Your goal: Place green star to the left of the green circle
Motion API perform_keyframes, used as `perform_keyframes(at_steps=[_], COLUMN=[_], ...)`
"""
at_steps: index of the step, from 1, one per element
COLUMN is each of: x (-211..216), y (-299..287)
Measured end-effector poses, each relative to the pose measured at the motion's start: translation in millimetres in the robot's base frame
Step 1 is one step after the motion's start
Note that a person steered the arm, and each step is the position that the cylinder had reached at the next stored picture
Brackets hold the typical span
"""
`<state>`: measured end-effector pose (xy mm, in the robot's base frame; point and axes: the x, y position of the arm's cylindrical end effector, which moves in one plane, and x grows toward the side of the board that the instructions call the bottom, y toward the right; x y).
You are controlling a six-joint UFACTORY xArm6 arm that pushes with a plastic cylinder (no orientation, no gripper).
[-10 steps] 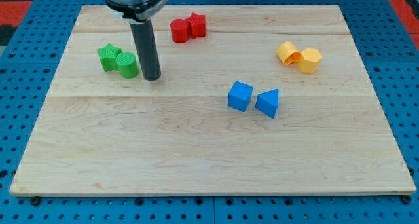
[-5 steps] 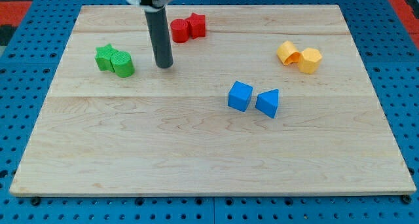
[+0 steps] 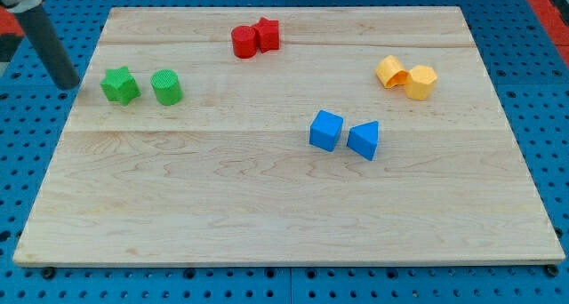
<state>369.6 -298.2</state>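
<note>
The green star [image 3: 119, 85] lies on the wooden board near its left edge. The green circle [image 3: 166, 87] stands just to its right, with a small gap between them. My tip [image 3: 66, 84] is at the far left, off the board's left edge, left of the green star and apart from it.
Two red blocks [image 3: 255, 37] touch each other at the top middle. Two yellow blocks [image 3: 406, 76] sit at the right. A blue cube [image 3: 325, 130] and a blue triangular block [image 3: 364, 140] lie near the middle. The board [image 3: 284, 215] lies on a blue pegboard.
My tip has swung from the top middle of the board to beyond its left edge. The green star now lies further left, separated from the green circle.
</note>
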Motion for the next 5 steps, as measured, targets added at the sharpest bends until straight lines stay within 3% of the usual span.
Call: perform_keyframes(at_steps=[5], x=[15], y=[152])
